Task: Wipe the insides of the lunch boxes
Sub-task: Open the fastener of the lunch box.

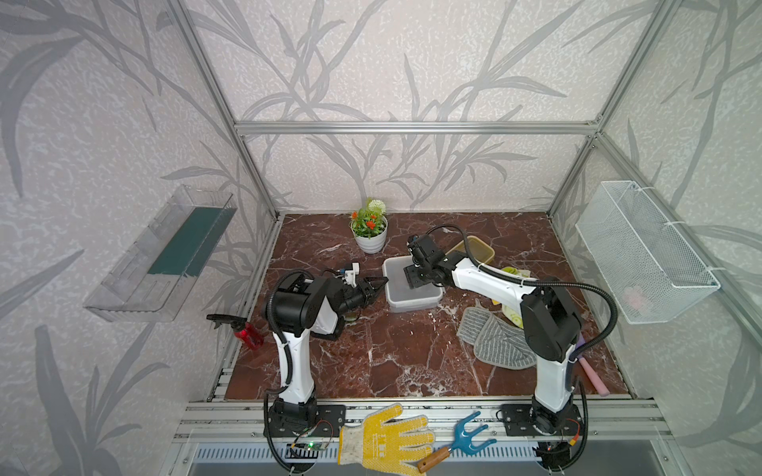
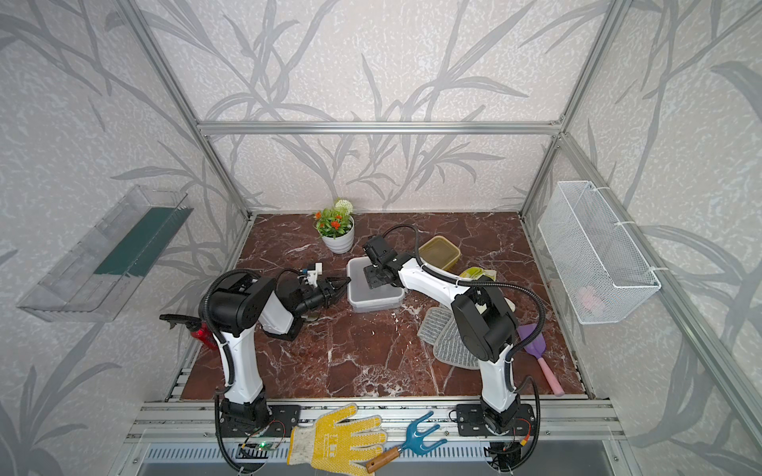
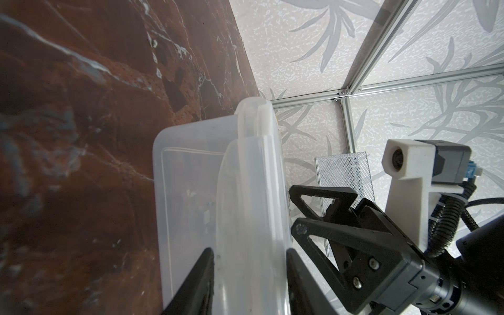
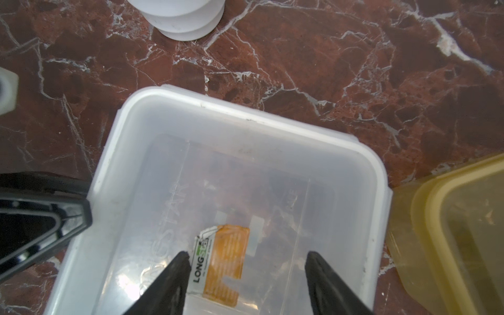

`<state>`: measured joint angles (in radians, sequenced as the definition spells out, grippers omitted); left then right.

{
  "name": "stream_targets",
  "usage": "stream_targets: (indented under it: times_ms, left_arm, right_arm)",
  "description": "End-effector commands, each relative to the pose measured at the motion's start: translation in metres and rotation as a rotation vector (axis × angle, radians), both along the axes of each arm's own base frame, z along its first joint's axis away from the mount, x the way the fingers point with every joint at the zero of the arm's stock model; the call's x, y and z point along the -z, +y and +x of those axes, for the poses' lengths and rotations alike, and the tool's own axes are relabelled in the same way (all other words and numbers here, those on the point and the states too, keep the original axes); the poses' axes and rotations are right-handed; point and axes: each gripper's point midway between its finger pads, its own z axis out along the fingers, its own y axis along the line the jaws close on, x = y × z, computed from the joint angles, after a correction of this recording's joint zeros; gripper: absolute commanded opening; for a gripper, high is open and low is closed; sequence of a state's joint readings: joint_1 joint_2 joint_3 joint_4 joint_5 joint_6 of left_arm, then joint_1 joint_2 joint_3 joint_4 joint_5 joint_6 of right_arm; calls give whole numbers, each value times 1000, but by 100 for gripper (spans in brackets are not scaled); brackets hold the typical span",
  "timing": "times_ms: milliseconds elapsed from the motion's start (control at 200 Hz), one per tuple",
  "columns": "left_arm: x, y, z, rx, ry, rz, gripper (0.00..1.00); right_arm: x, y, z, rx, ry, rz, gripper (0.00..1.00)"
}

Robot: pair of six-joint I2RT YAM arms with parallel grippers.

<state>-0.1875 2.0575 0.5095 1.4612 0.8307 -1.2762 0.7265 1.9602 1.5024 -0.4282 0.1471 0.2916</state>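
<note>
On the red marble tabletop (image 1: pixel 371 354), walled by leaf-patterned paper, the clear lunch box (image 1: pixel 412 288) sits mid-table, the amber lunch box (image 1: pixel 474 249) just behind-right. Left gripper (image 3: pixel 249 261) is closing on the clear box's rim; right gripper (image 4: pixel 246 261) hangs over it, jaws apart.

flower pot (image 1: pixel 370 240) back of table | grey cloths (image 1: pixel 493 338) nr right | red spray btl (image 1: pixel 248 334) left edge | yellow glove (image 1: pixel 385 439) + blue fork tool (image 1: pixel 457 443) front rail | wire basket (image 1: pixel 643 251) right wall

Flower pot (image 1: pixel 370 241) behind lunch boxes (image 1: pixel 412 290) (cloth (image 1: pixel 497 340) in front).
</note>
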Motion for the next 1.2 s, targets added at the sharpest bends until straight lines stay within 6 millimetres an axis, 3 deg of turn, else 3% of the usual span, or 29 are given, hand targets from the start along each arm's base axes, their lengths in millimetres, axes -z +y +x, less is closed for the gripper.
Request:
stream_targets:
  times_ms: [0,235,420,580,895,1200]
  left_arm:
    - [17,-15,-29,115,130,-29,41]
    - [4,-18,-30,133,111,-45,37]
    - [-13,-22,-29,139,76,-58,19]
    - [-11,-23,-24,129,84,-63,8]
    - [-19,-12,-19,56,81,-25,3]
    - [-22,3,-27,39,132,278,1]
  right_arm:
    - [37,-11,-17,4,107,-81,68]
    - [35,-12,-17,6,106,-81,68]
    - [37,-11,-18,6,112,-80,68]
    - [44,-14,-21,3,119,-138,68]
    - [59,-27,-29,21,146,-237,67]
    - [71,-31,-33,26,170,-259,67]
